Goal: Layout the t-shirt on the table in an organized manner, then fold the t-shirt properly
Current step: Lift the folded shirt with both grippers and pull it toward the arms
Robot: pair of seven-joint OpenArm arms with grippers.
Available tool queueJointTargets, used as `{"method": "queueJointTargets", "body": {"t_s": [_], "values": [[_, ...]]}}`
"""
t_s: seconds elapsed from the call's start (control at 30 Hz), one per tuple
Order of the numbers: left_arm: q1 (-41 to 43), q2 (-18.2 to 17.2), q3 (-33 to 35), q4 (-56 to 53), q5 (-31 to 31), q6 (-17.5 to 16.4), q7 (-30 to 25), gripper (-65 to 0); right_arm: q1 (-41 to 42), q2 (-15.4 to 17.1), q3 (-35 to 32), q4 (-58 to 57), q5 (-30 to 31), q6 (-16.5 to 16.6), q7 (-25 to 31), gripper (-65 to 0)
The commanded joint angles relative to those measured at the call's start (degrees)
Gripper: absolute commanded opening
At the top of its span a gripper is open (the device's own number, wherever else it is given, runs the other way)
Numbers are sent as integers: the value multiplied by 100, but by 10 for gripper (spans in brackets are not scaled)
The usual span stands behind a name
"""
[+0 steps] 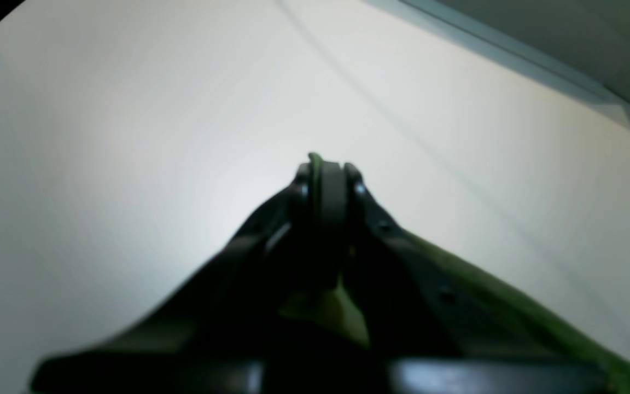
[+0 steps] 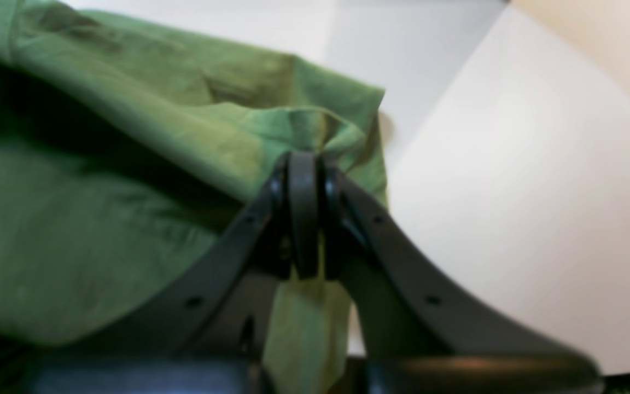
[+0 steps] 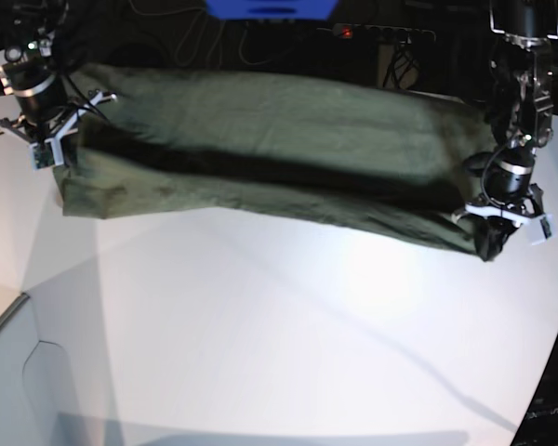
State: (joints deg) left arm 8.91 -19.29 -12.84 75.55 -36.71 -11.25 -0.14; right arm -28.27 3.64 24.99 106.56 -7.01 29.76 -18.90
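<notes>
The olive-green t-shirt (image 3: 279,139) hangs stretched in a long band above the white table (image 3: 260,325), held at both ends. In the base view my left gripper (image 3: 489,243) is at the right, shut on the shirt's lower right corner. My right gripper (image 3: 59,156) is at the far left, shut on the other end. The left wrist view shows the left gripper (image 1: 326,174) pinching a thin green edge of the t-shirt (image 1: 512,295) over the table (image 1: 129,137). In the right wrist view the right gripper (image 2: 304,164) clamps bunched cloth of the t-shirt (image 2: 101,164).
Behind the table stand a blue object (image 3: 270,7), a power strip with a red light (image 3: 372,33) and loose cables. The table's edge (image 3: 9,316) runs along the lower left. Its right rim curves down at the frame's edge (image 3: 553,372).
</notes>
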Motion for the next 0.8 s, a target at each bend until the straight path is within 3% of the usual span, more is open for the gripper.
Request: {"method": "queueJointTargets", "body": {"t_s": [0.0,0.2,0.33,0.57,0.77], "values": [[-25,-71,-188,133,-35,-14,-201,-649,-70,45,37,108,63,-9,136,-650],[54,-71,-347,89,-35,-14,-201,-649,-316,36,2,108,63,-9,136,-650],[63,-71,-347,72,-35,-93,-201,-649,-368,-166,-7,108,72,-9,144,-650],[54,-10,-514,-456,-35,-1306,-201,-648,-386,-280,19,108,72,0,144,-650],[10,289,-1129,-896,27,-1948,-192,-648,-579,-272,-7,381,63,0,153,-650]]}}
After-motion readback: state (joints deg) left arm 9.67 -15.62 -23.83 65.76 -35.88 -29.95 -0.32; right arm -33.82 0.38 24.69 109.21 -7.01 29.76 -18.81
